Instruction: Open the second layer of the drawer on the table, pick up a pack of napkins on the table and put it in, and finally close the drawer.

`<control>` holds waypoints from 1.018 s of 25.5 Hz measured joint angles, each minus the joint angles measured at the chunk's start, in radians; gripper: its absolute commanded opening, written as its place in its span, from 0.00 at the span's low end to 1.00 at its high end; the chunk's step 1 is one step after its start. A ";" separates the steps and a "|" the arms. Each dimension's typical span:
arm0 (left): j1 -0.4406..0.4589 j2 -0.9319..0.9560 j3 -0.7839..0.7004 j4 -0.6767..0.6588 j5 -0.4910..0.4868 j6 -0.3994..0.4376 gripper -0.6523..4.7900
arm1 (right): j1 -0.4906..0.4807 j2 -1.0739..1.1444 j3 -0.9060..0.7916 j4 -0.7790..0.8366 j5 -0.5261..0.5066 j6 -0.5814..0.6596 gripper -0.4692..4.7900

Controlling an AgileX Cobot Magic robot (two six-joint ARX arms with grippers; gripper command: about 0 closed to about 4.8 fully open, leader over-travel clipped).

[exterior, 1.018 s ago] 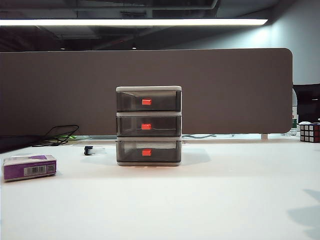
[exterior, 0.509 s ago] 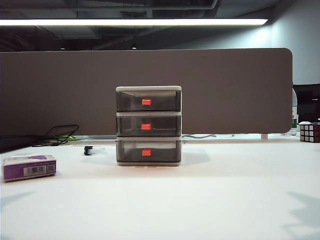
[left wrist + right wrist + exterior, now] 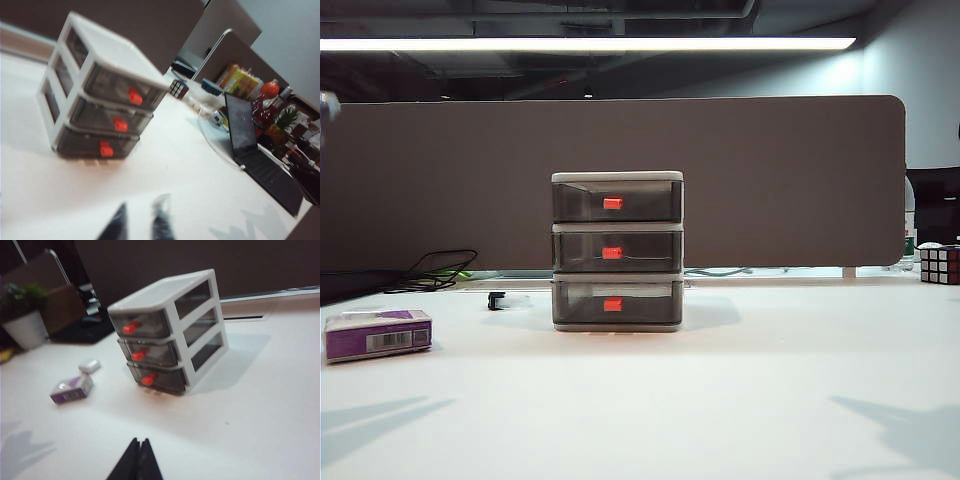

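Exterior view: arm shadows now spread over the near worktop (image 3: 640, 420) corners, so both arms are starting. The left gripper (image 3: 141, 222) has slightly parted jaws; the right gripper (image 3: 138, 460) is closed, empty. Napkins (image 3: 378, 334) lie lower left; the drawer (image 3: 617, 250) stands centre, second layer (image 3: 617, 252) closed.
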 measured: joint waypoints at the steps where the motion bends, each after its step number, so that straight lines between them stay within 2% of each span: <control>1: -0.007 0.000 0.003 0.007 -0.016 0.011 0.22 | 0.001 0.000 0.000 0.016 0.000 0.023 0.08; 3: -0.034 0.000 0.004 0.010 -0.053 0.048 0.22 | 0.011 0.000 0.002 0.043 0.001 0.042 0.08; 5: -0.132 0.004 0.003 0.010 -0.146 0.103 0.22 | 0.044 0.003 0.033 0.049 0.006 0.049 0.08; 11: -0.354 0.104 0.003 0.026 -0.352 0.189 0.22 | 0.108 0.084 0.089 0.062 0.063 0.022 0.08; 15: -0.488 0.255 0.003 0.131 -0.501 0.242 0.22 | 0.173 0.198 0.130 0.065 0.114 -0.028 0.08; 18: -0.528 0.367 0.004 0.249 -0.581 0.283 0.22 | 0.225 0.297 0.154 0.096 0.149 -0.053 0.08; 20: -0.534 0.515 0.005 0.379 -0.633 0.312 0.23 | 0.269 0.397 0.168 0.170 0.174 -0.058 0.08; 23: -0.531 0.650 0.005 0.473 -0.669 0.317 0.23 | 0.306 0.506 0.202 0.233 0.193 -0.062 0.08; 26: -0.532 0.821 0.005 0.627 -0.673 0.318 0.23 | 0.334 0.623 0.242 0.279 0.204 -0.070 0.08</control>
